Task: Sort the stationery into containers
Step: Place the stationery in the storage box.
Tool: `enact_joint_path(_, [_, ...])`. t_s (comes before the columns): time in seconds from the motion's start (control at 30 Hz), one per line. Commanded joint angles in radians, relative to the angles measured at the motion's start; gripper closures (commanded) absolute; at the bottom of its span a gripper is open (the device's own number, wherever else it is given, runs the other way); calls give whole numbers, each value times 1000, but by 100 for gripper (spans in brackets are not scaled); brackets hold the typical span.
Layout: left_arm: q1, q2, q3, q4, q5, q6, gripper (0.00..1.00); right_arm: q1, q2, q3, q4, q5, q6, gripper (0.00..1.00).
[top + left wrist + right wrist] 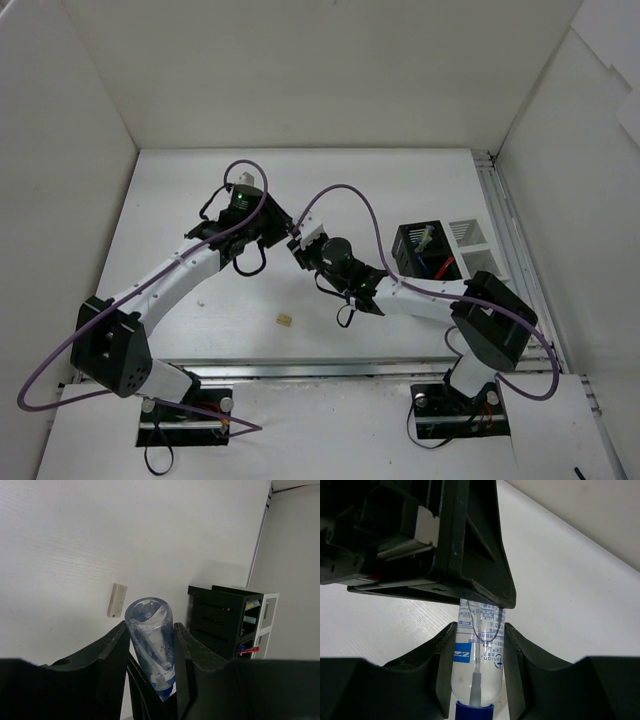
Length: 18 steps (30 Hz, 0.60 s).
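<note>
Pinching the same clear tube (150,645) with a blue cap, the left gripper (150,627) and right gripper (480,630) meet mid-table. The black mesh organiser (425,250) stands to the right. A beige eraser block (284,320) lies on the table (200,200).

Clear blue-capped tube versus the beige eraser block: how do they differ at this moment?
The clear blue-capped tube is round and see-through; the beige eraser block is flat and opaque. The tube is gripped by the left gripper and right gripper above the table; the block lies on it, untouched. Neither is sorted yet.
</note>
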Motion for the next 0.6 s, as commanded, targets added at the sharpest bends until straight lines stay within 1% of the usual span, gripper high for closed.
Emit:
enact_joint_path(0.0, [-2,-58,9,98,41,42,87,-1,-73,17,103,3,0,97])
enact_joint_path(0.03, [-2,-61,9,107,47,48,83,-1,-96,9,103,0,0,100])
enact_joint_path(0.07, [-2,-64,7,118,56,65,77,-5,-110,3,103,-10,-5,100])
enact_joint_path(0.1, [-2,-69,9,126,62,73,59,-11,-122,-12,101,-19,-8,100])
enact_joint_path(0.13, [-2,-70,12,124,67,80,46,-13,-153,-22,100,-23,-10,100])
enact_joint_path(0.2, [-2,-77,26,114,62,117,26,-45,-187,-48,81,-43,-17,100])
enact_joint_path(0.23, [-2,-86,32,89,53,131,8,-69,-225,-49,51,-94,-19,100])
enact_joint_path(0.27, [17,-92,35,83,52,148,1,-85,-243,-48,13,-112,-29,100])
enact_joint_path(0.3, [31,-109,46,74,53,186,0,-122,-277,-14,-126,-144,-43,100])
enact_joint_path(0.33, [45,-119,50,39,44,206,0,-137,-288,15,-218,-155,-74,100])
enact_joint_path(0.37, [78,-133,55,26,35,230,0,-172,-297,44,-417,-164,-101,100])
enact_joint_path(0.4, [96,-161,58,-9,10,264,0,-191,-306,126,-522,-163,-135,100])
enact_joint_path(0.43, [109,-181,58,-21,-4,275,0,-208,-308,174,-632,-146,-202,100])
enact_joint_path(0.47, [138,-220,40,-21,-13,295,0,-249,-308,249,-799,-87,-233,100])
enact_joint_path(0.5, [151,-221,31,-28,-31,318,0,-270,-314,277,-871,-68,-273,100])
enact_joint_path(0.53, [162,-259,21,-31,-39,332,0,-292,-322,305,-929,-57,-368,100])
enact_joint_path(0.57, [171,-274,1,-29,-45,350,0,-335,-328,354,-1042,-57,-416,100])
